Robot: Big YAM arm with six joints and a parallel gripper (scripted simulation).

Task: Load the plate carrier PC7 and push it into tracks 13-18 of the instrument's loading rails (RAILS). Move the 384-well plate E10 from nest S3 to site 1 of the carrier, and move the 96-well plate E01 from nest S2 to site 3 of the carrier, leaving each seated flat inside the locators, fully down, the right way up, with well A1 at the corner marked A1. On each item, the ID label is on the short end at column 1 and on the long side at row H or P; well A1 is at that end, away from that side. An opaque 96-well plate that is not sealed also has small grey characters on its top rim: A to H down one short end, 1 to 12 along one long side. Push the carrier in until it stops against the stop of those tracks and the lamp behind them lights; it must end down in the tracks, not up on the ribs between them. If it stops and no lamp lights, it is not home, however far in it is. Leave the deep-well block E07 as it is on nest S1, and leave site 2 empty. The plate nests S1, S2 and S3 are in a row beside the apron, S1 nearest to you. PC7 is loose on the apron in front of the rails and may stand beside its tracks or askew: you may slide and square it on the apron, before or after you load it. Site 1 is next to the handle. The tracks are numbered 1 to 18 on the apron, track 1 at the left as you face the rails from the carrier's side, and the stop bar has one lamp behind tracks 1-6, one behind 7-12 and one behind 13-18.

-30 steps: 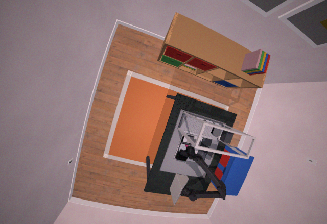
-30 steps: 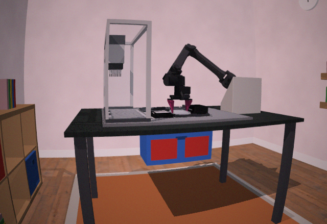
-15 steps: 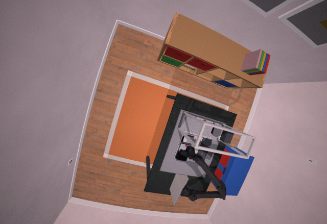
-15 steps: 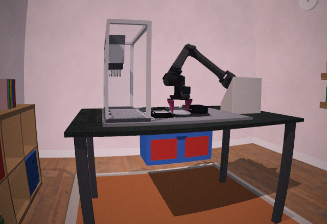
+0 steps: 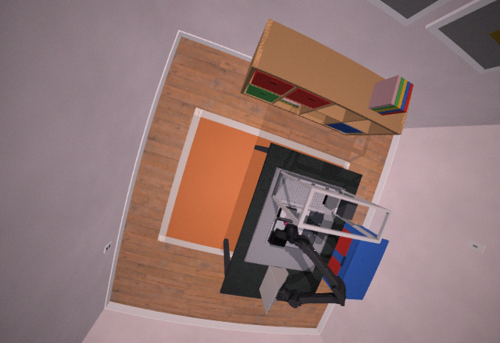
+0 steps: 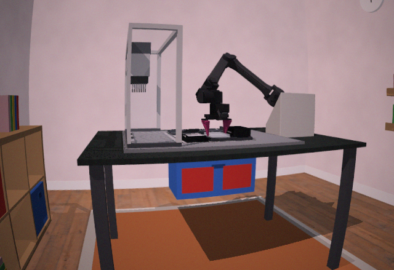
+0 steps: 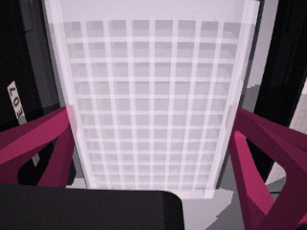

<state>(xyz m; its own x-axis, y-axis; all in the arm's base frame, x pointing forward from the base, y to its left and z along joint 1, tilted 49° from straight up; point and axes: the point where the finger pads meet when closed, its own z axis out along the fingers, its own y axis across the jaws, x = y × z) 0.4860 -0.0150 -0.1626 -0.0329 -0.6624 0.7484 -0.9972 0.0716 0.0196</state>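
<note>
The 96-well plate E01 (image 7: 153, 86), pale and translucent, lies in its dark nest and fills the middle of the wrist view. My gripper (image 7: 152, 114) straddles it, with the magenta fingers against its two long sides, so it is shut on the plate. In the exterior view the gripper (image 6: 216, 130) is low over the row of nests, with the plate (image 6: 218, 135) between the fingertips. A flat black plate (image 6: 194, 137) lies to its left, and the taller black deep-well block E07 (image 6: 240, 131) stands to its right. I cannot make out the carrier PC7.
The instrument's tall white frame (image 6: 154, 82) with its pipetting head stands on the left of the grey deck. A white box (image 6: 291, 114) at the arm's base is on the right. Dark items flank the plate closely on both sides in the wrist view (image 7: 19, 71).
</note>
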